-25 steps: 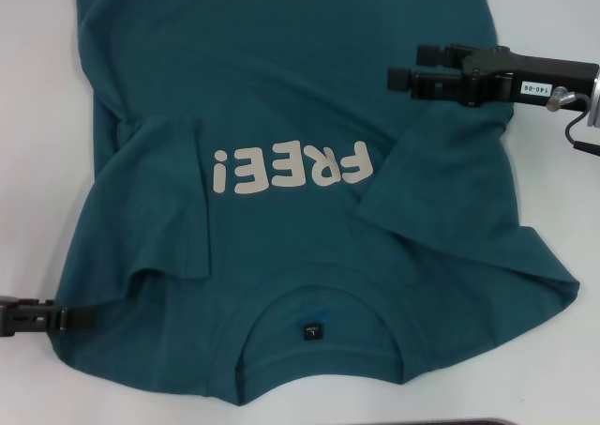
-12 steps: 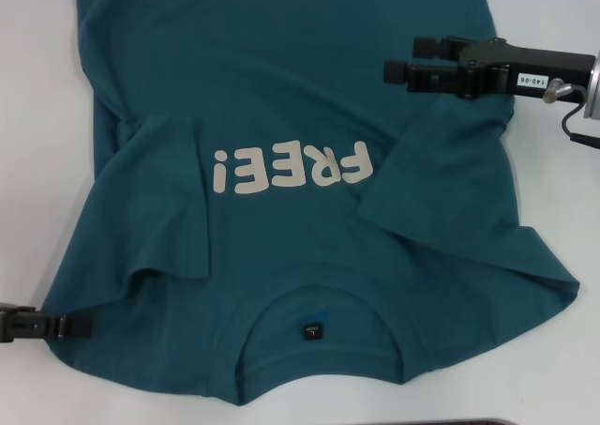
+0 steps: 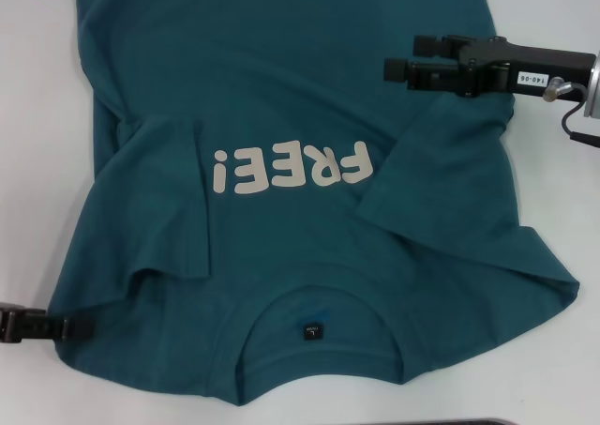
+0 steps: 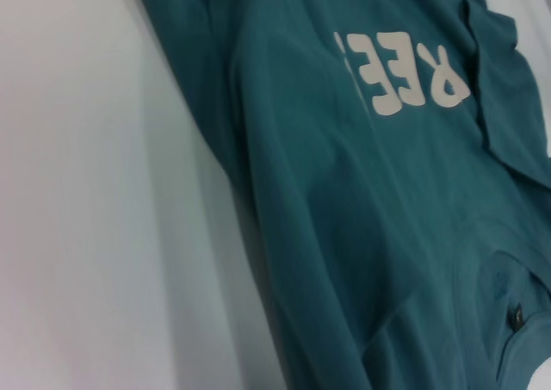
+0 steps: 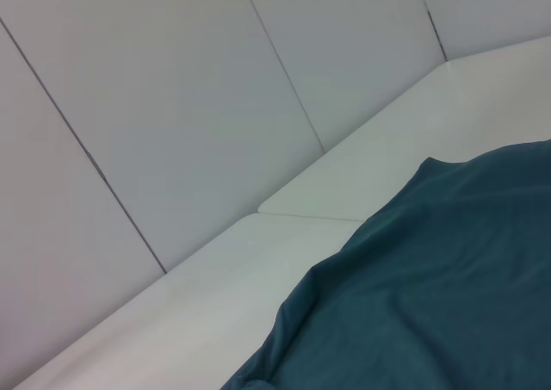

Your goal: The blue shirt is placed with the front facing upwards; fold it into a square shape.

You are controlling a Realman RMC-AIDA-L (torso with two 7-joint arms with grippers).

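Observation:
The blue shirt (image 3: 281, 97) lies front up on the white table (image 3: 37, 162), its white "FREE!" lettering (image 3: 291, 169) facing up and its collar with a black label (image 3: 311, 330) nearest me. Both sleeves (image 3: 159, 200) are folded inward over the chest. My right gripper (image 3: 405, 56) hovers open over the shirt's right side, above the folded right sleeve (image 3: 441, 181), holding nothing. My left gripper (image 3: 75, 327) sits low at the shirt's left shoulder edge. The left wrist view shows the shirt (image 4: 344, 218) with its lettering. In the right wrist view only the shirt's hem (image 5: 430, 295) shows.
White table surface (image 3: 553, 190) borders the shirt on both sides. A dark object (image 3: 469, 422) peeks in at the near table edge. Grey wall panels (image 5: 172, 106) stand beyond the table's far edge.
My left gripper has barely moved and is still at the shirt's shoulder edge. My right gripper has stayed in place over the shirt. The shirt has not moved.

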